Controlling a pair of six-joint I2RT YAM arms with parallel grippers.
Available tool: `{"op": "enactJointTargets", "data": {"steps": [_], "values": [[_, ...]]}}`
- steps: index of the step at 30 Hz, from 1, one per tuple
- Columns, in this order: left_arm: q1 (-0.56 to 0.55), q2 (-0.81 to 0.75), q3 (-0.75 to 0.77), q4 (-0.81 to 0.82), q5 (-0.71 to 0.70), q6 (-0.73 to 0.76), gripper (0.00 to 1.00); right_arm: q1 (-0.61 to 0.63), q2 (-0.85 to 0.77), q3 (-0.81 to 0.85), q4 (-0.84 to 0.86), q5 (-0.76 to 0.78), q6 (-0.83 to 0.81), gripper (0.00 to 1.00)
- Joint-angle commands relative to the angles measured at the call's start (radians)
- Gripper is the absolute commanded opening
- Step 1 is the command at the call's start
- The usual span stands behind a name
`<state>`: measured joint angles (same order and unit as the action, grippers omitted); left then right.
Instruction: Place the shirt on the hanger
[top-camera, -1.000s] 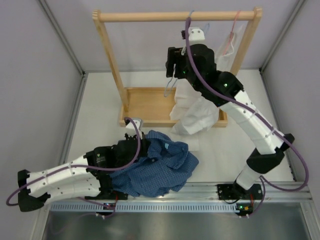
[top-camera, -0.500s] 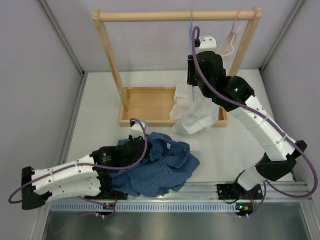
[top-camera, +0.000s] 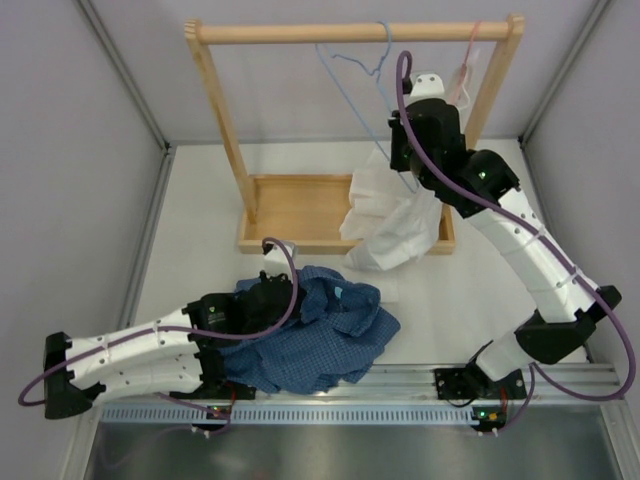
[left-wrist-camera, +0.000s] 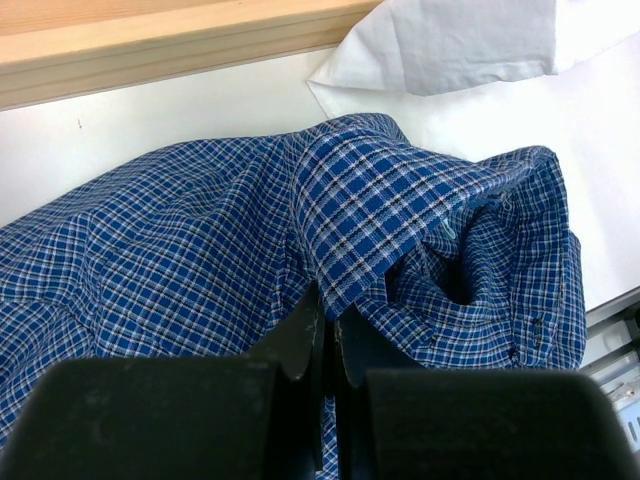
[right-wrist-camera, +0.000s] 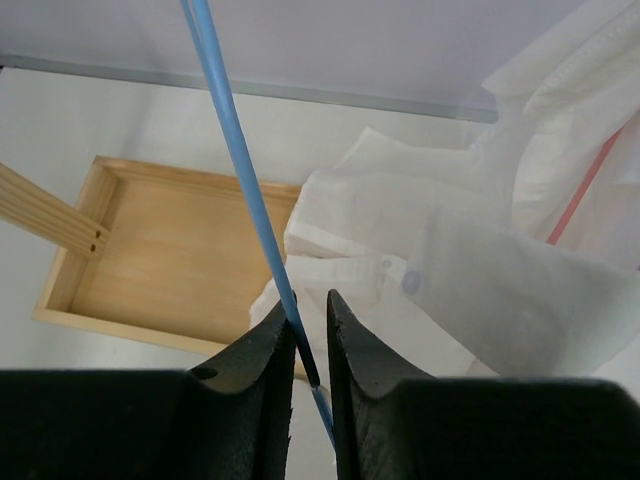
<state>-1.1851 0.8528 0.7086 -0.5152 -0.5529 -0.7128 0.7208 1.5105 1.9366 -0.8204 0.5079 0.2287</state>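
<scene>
1. At the near side of the counter (top-camera: 200, 230), the shirt (top-camera: 310, 335) lies in a crumpled heap, just in front of the rack's wooden tray (top-camera: 295, 205) and beside the hem of a white shirt (top-camera: 390, 225).
2. The left pincer (left-wrist-camera: 328, 312) is pressed together on a raised fold of the checked cloth. The rest of the garment sags on the counter.
3. Up at the back, the hanger (top-camera: 345, 90) hangs tilted under the wooden rail (top-camera: 300, 33). Whether its hook sits on the rail I cannot tell.
4. The right pincer (right-wrist-camera: 310, 335) is closing on one slanting arm of that blue wire, with the white shirt close behind it.
5. The step in hand looks like fetching: the left arm has hold of the shirt, the right is just closing on the hanger, and the two are well apart.
6. Next, the hanger likely needs bringing down toward the shirt. The left arm should lift the fold so the collar opening shows and a wire shoulder can slip inside.
7. One risk is the wire snagging the white shirt on the way.
</scene>
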Motion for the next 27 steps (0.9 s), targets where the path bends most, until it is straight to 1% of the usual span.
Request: {"op": "enactJointTargets", "data": {"steps": [1,5,8,10,11,19,24,27], "values": [[0.004,-0.021,-0.011,0.055,0.002,-0.01,0.0,-0.029,-0.026,-0.019,-0.008,-0.063,-0.02,0.16],[0.004,-0.026,-0.012,0.055,0.001,-0.007,0.0,-0.038,-0.019,-0.021,-0.006,-0.095,-0.034,0.17],[0.004,-0.026,-0.015,0.053,-0.001,-0.007,0.0,-0.043,-0.015,-0.019,-0.005,-0.101,-0.043,0.14],[0.004,-0.028,-0.02,0.053,-0.001,-0.008,0.0,-0.044,-0.013,-0.015,-0.005,-0.104,-0.046,0.07],[0.004,-0.029,-0.021,0.053,-0.002,-0.01,0.0,-0.044,-0.012,-0.01,-0.003,-0.111,-0.055,0.0],[0.004,-0.067,-0.032,0.053,-0.033,-0.031,0.0,-0.044,-0.029,-0.002,0.055,-0.117,-0.104,0.0],[0.004,-0.097,-0.038,0.053,-0.042,-0.031,0.0,-0.044,-0.064,-0.005,0.124,-0.169,-0.14,0.0],[0.004,-0.101,-0.043,0.055,-0.039,-0.031,0.0,-0.044,-0.075,0.01,0.133,-0.19,-0.155,0.0]]}}
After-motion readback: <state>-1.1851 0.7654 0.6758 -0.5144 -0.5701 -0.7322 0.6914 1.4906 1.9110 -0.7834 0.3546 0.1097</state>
